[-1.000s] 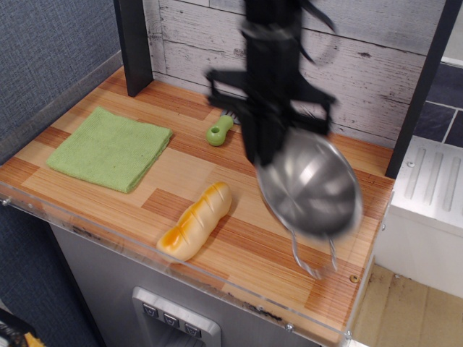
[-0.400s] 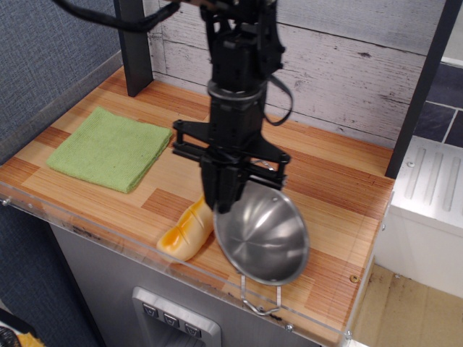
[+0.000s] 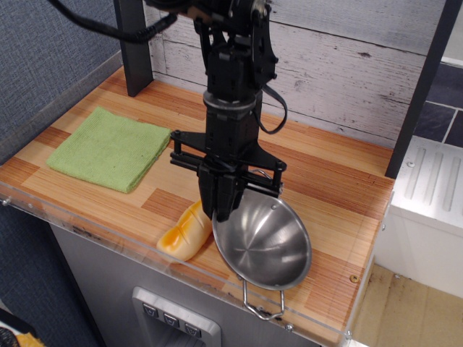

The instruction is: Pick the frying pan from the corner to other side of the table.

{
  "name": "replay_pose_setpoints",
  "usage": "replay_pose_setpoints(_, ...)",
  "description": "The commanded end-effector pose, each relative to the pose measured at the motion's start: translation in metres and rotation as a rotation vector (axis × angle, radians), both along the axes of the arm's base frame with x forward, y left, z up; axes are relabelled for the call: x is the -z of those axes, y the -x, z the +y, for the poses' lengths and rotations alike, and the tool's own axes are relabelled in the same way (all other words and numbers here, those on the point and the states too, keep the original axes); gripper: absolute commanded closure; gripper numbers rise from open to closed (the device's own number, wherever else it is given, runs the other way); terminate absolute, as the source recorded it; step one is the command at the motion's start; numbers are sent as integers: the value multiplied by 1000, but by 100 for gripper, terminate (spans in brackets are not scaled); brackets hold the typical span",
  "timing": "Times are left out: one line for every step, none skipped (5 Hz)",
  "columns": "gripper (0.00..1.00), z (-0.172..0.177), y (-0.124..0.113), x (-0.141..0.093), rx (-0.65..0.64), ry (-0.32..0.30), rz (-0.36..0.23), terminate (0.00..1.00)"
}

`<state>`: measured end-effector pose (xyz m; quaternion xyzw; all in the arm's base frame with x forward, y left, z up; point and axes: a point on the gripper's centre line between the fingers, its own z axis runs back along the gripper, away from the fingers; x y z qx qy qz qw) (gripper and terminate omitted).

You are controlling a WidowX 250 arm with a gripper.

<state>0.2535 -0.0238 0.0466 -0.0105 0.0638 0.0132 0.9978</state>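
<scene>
Stainless frying pan is held at its far-left rim by the gripper, jaws clamped on the rim edge. From the single overhead view: the pan hangs down and to the right of the pincer, bowl tilted, its opening facing up and toward the near side. One wire loop handle points toward the near edge, overhanging the clear acrylic lip of the table. The pan's long axis, handle to handle, runs roughly far-to-near. Whether the pan's bottom touches the wood cannot be told. Bread loaf lies just left of the pan, close to the rim, possibly touching. Green cloth sits well apart at far left.
</scene>
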Motion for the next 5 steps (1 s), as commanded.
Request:
replay_pose_setpoints(100,1,3,14,3,-11,23,0)
replay_pose_setpoints(100,10,2,21,-27,-11,25,0)
replay_pose_setpoints(100,21,0,24,-82,-4,3,0)
replay_pose_setpoints(100,28,-3,20,-122,2,-39,0)
replay_pose_setpoints(100,28,-8,16,-130,12,-71,0)
